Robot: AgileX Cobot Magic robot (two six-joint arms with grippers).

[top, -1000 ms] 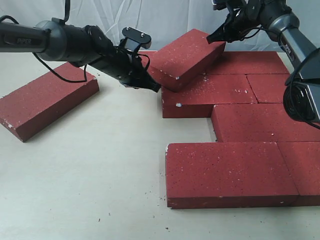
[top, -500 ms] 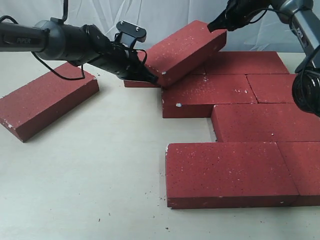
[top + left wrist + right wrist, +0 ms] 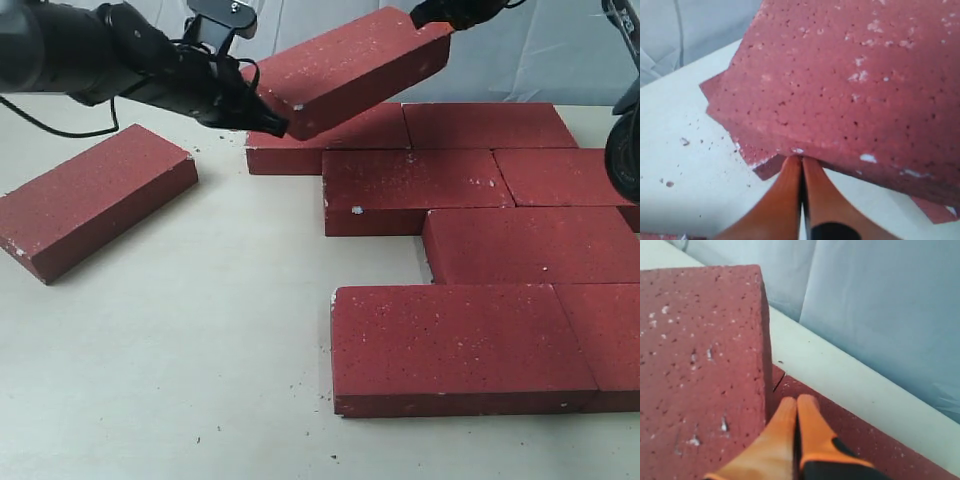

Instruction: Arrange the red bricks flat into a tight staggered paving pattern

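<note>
One red brick [image 3: 350,70] hangs clear of the table [image 3: 200,350], above the back row of the laid bricks [image 3: 470,250]. Its long axis slants from lower left up to upper right in the exterior view, with the top face showing. The left gripper [image 3: 278,127] sets its tip against the low end, and the right gripper [image 3: 428,14] against the high end. The wrist views show the fingers [image 3: 785,200]: each orange pair is pressed together, tips butting the brick rather than pinching it. A loose brick [image 3: 95,205] lies flat, well apart, on the left.
</note>
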